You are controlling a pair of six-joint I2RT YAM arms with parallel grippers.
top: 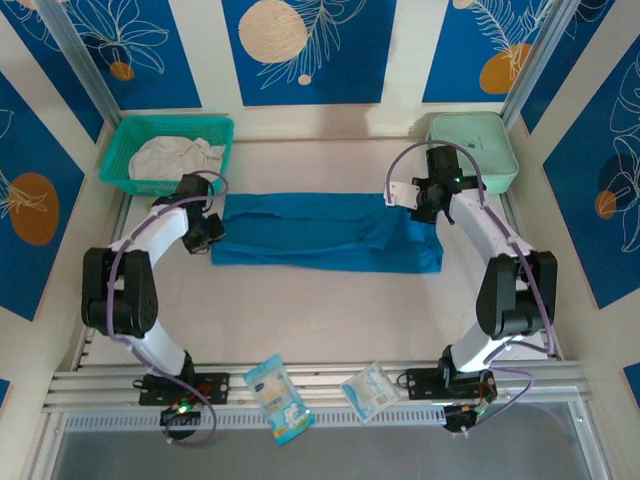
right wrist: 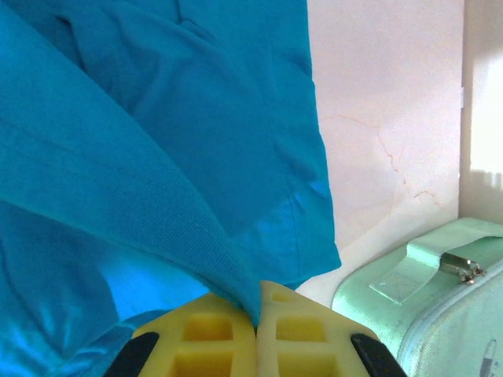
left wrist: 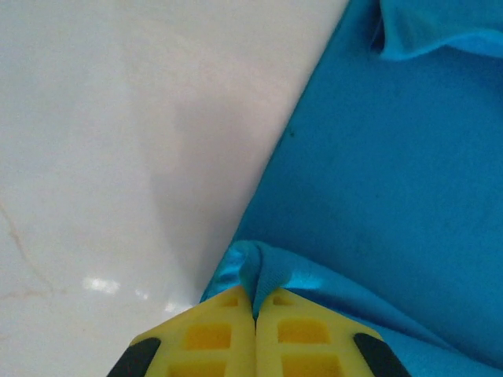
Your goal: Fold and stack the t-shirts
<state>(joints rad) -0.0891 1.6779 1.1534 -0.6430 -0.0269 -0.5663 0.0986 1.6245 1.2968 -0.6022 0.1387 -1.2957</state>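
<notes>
Teal-blue t-shirt [top: 325,232] lies mid-table, long axis left-right — left gripper [left wrist: 255,302] pinches its left edge, right gripper [right wrist: 257,302] its right end. Off-white t-shirt [top: 178,157] sits crumpled in the teal mesh basket [top: 170,124], far-left corner — mint-green case [top: 475,150] far right.

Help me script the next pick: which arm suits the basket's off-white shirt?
Left, probably: left tool, shut on the teal-blue t-shirt, sits beside the basket holding the off-white t-shirt; right tool is far.
</notes>
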